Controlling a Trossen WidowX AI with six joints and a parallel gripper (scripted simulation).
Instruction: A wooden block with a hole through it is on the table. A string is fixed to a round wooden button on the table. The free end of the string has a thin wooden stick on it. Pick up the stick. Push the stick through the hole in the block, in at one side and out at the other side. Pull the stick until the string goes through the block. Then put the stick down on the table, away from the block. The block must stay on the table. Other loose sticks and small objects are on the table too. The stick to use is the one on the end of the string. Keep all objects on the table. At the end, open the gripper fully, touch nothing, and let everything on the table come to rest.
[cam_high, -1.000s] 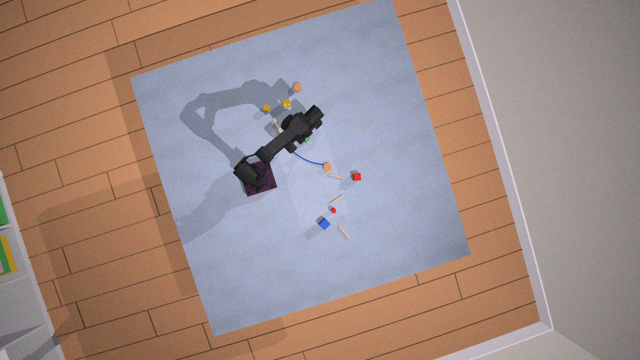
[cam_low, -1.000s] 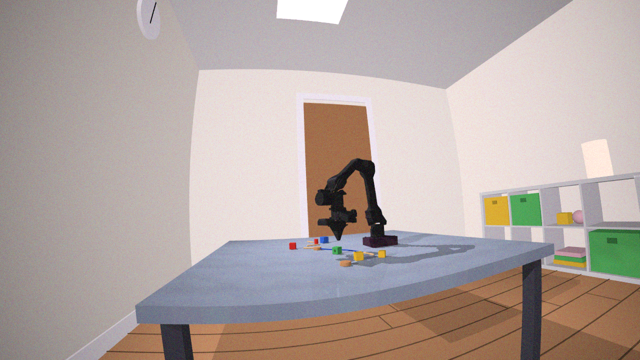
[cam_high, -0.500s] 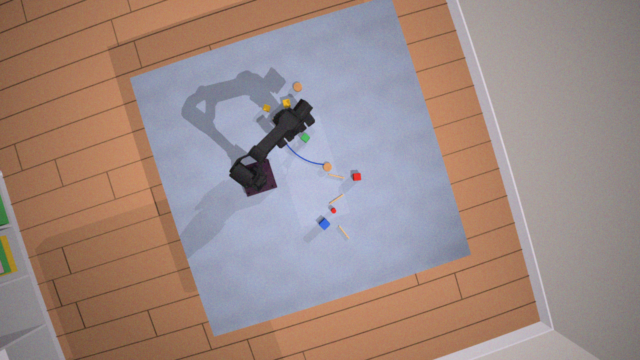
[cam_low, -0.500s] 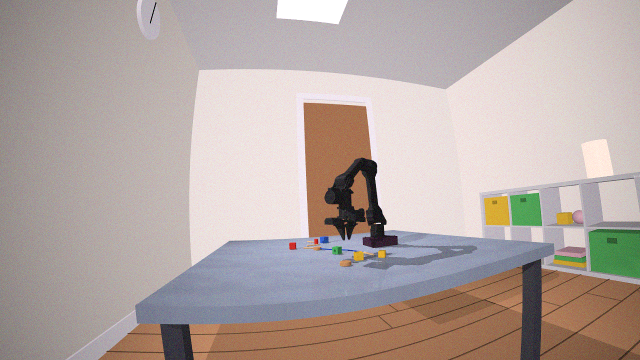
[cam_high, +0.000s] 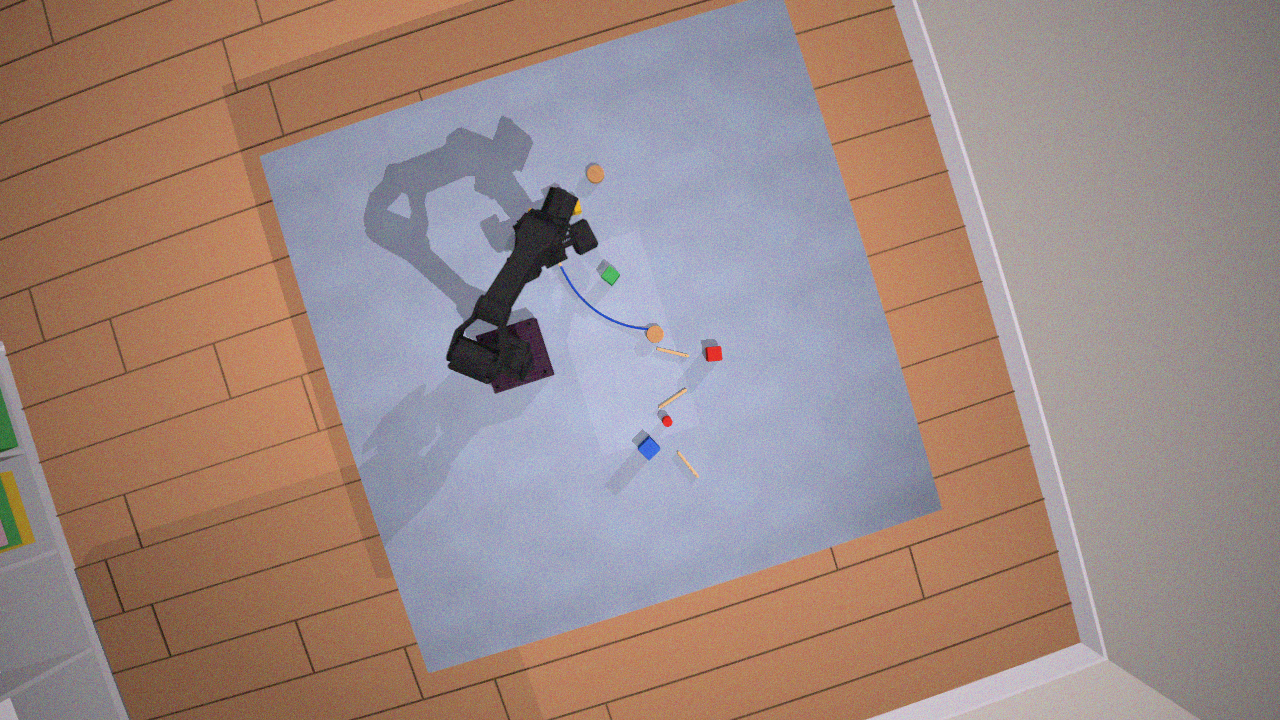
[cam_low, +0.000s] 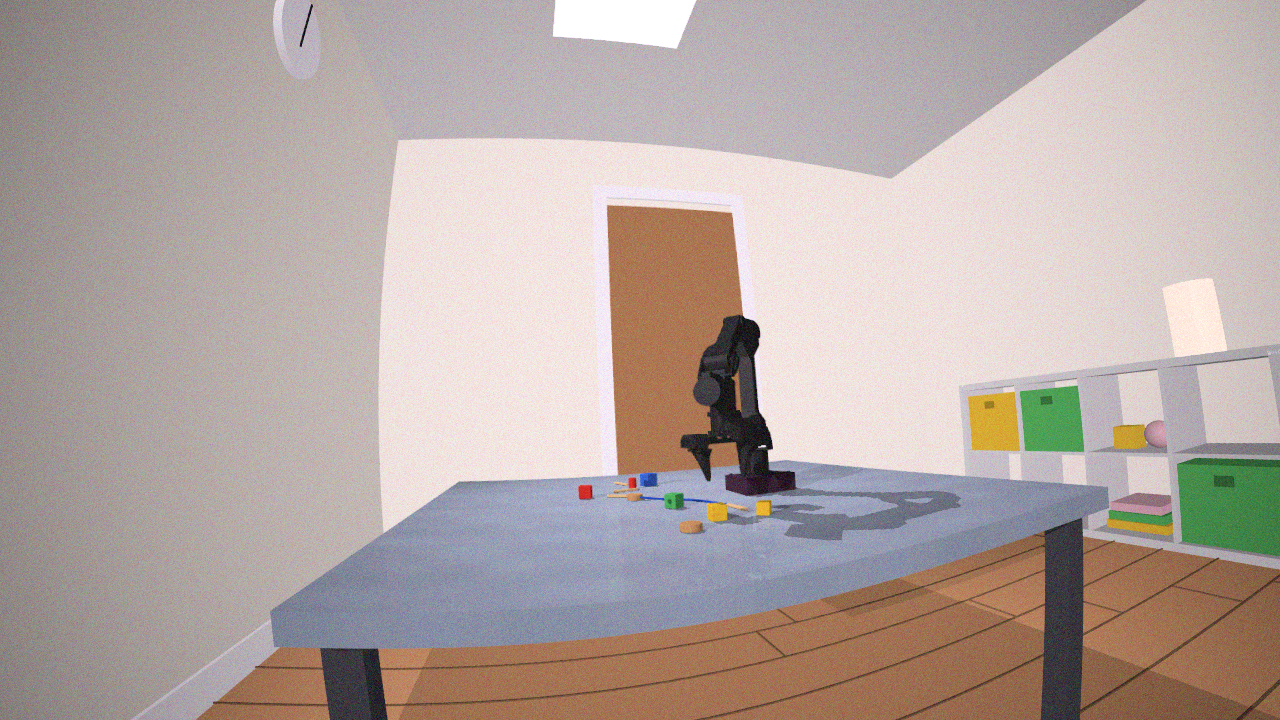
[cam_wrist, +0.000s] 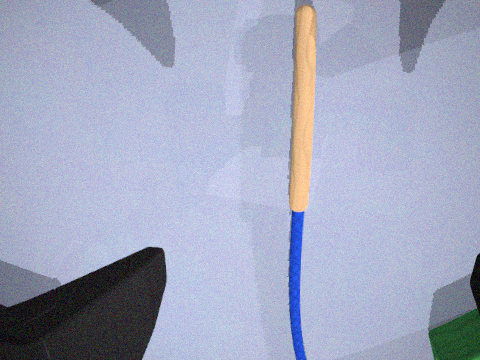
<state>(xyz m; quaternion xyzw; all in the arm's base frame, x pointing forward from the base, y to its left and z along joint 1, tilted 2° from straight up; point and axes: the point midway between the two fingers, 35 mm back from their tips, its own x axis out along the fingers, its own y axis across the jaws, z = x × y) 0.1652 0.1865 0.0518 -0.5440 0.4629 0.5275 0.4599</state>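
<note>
The wooden stick (cam_wrist: 302, 110) (cam_low: 735, 507) lies on the table, with the blue string (cam_wrist: 296, 280) (cam_high: 617, 323) running from its lower end in the wrist view. The string curves to the round wooden button (cam_high: 654, 333) (cam_low: 633, 497). The green block (cam_high: 610, 274) (cam_low: 674, 500) (cam_wrist: 462, 337) shows a dark hole in one side in the exterior view; the string passes beside it, not through it. My gripper (cam_wrist: 328, 271) is wide open and empty above the table, its fingers either side of the string line. From above, the arm hides most of the stick.
Two yellow cubes (cam_low: 716, 512) (cam_low: 763, 507) and another wooden disc (cam_high: 595, 172) (cam_low: 691, 527) lie near the stick. A red cube (cam_high: 713, 353), a red cylinder (cam_high: 666, 420), a blue cube (cam_high: 648, 447) and loose sticks (cam_high: 672, 351) (cam_high: 672, 398) (cam_high: 687, 463) lie beyond the button.
</note>
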